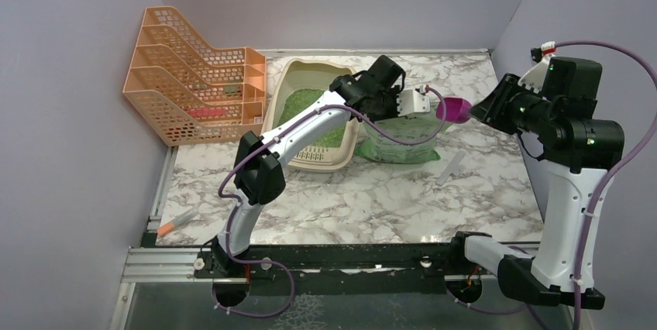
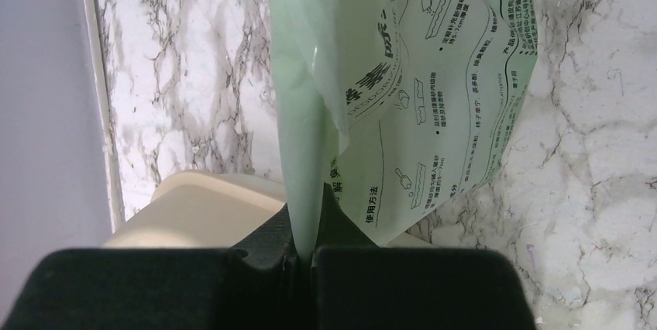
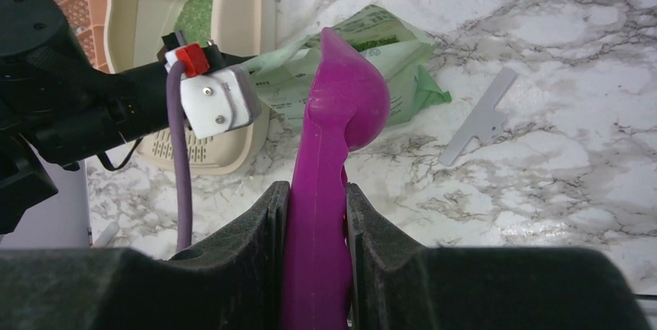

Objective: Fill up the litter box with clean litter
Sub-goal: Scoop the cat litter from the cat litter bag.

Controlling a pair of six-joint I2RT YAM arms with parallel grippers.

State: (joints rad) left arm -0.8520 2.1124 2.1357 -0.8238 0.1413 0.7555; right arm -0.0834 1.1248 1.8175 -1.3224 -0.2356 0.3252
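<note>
The beige litter box (image 1: 284, 82) stands at the back middle with green litter (image 1: 304, 109) covering its floor; it also shows in the right wrist view (image 3: 256, 5). The green printed litter bag (image 1: 403, 144) lies just right of it. My left gripper (image 1: 378, 94) is shut on the bag's edge (image 2: 306, 190), holding the film up. My right gripper (image 1: 482, 111) is shut on the handle of the magenta scoop (image 3: 333, 183), whose bowl (image 1: 453, 109) hangs above the bag's right side, by the left wrist.
An orange mesh file rack (image 1: 194, 82) stands at the back left against the wall. A pale flat strip (image 1: 452, 167) lies on the marble right of the bag. A small orange-tipped tube (image 1: 177, 221) lies at the near left edge.
</note>
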